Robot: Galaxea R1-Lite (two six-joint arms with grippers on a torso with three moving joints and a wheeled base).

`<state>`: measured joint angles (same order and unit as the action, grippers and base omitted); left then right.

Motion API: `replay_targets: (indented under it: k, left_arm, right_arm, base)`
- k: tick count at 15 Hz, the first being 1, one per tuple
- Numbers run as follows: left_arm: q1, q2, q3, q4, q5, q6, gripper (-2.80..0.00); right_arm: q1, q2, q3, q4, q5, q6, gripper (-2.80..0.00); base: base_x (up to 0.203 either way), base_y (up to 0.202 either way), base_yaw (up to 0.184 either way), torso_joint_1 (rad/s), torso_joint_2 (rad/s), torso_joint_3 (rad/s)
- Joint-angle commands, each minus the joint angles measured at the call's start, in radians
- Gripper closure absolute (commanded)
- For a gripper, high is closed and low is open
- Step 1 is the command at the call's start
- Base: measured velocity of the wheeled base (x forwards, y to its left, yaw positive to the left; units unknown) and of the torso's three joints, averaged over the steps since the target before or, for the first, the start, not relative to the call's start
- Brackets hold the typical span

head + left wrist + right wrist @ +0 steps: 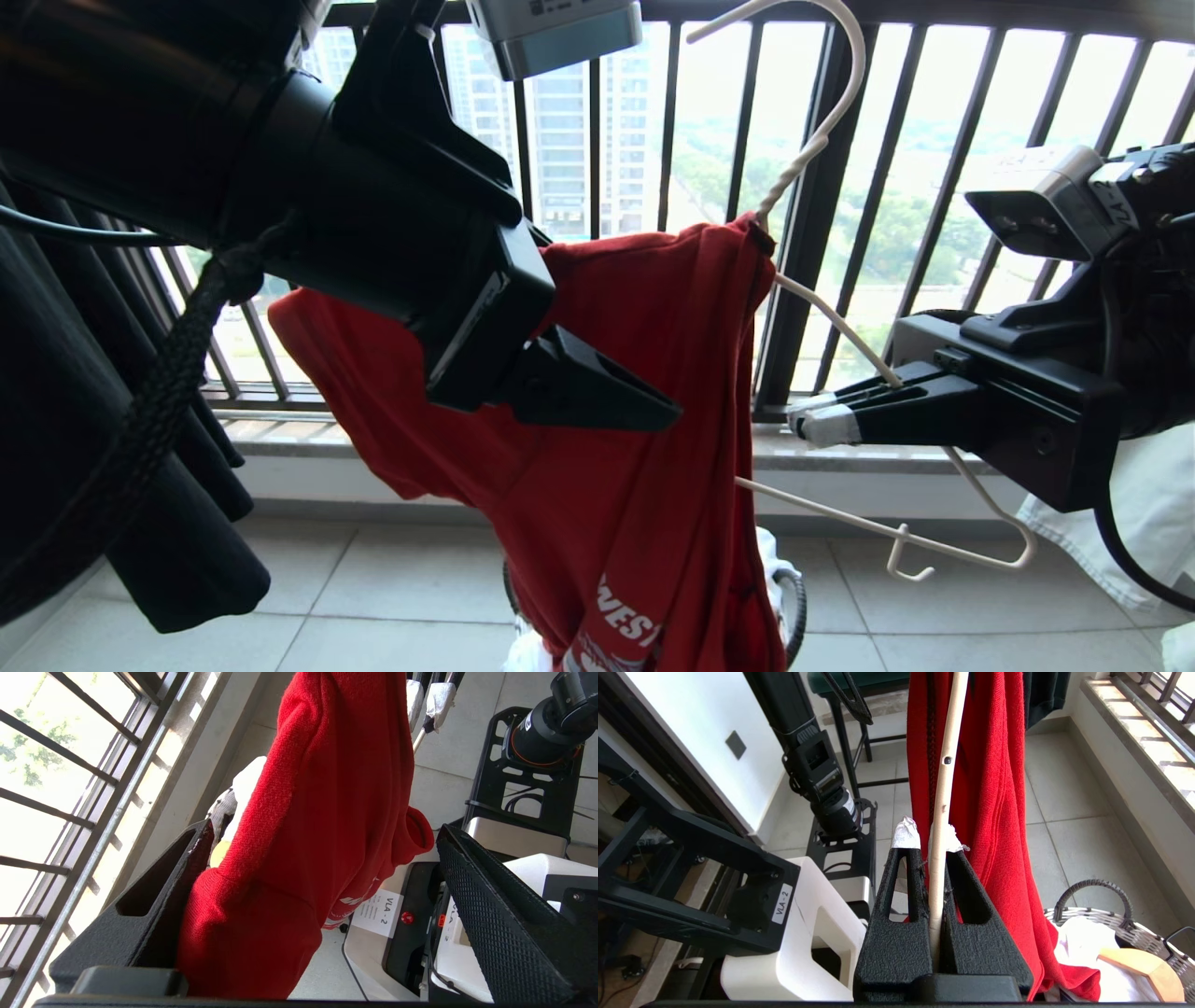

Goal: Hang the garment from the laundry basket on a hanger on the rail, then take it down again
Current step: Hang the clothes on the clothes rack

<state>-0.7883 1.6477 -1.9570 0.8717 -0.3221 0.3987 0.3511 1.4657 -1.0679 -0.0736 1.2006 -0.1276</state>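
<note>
The red garment [635,448] hangs from the left half of the white wire hanger [840,327]; the hanger's right half is bare. The hook [845,65] points up free, and the rail is out of view. My right gripper [812,417] is shut on the bare upper wire, seen close in the right wrist view [930,836] with the hanger [943,788] running between the fingers. My left gripper [653,411] is against the garment's left shoulder, open wide [324,828] with loose red cloth [327,788] between the fingers. The laundry basket [1087,912] stands on the floor below.
The black balcony railing [812,233] runs close behind. A black garment [75,420] hangs at the left and a white one [1148,523] at the right. The basket holds white cloth and a wooden hanger [1143,963]. My white base [808,933] is underneath.
</note>
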Motion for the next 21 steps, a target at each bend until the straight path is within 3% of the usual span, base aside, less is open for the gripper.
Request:
replay_targets:
  k: [1,12,13,21]
  left_arm:
    - [0.000,0.006,0.000,0.008,-0.002,0.003,-2.80]
    - [-0.002,0.012,0.001,0.030,-0.002,0.025,-2.80]
    - [-0.003,0.012,0.001,0.030,-0.002,0.033,0.00]
    - [-0.022,0.015,0.005,0.030,-0.002,0.034,0.00]
  right_arm:
    - [0.000,-0.001,-0.001,-0.002,0.007,-0.006,0.00]
    - [-0.007,-0.007,-0.006,-0.002,0.007,-0.006,0.00]
    - [-0.007,-0.008,-0.006,-0.002,0.007,-0.006,0.00]
    - [-0.012,-0.015,-0.007,-0.002,0.007,-0.006,0.00]
  base:
    - [0.000,0.000,0.000,0.000,0.00,0.000]
    - [0.000,0.000,0.000,0.000,0.00,0.000]
    - [0.000,0.000,0.000,0.000,0.00,0.000]
    - [0.000,0.000,0.000,0.000,0.00,0.000]
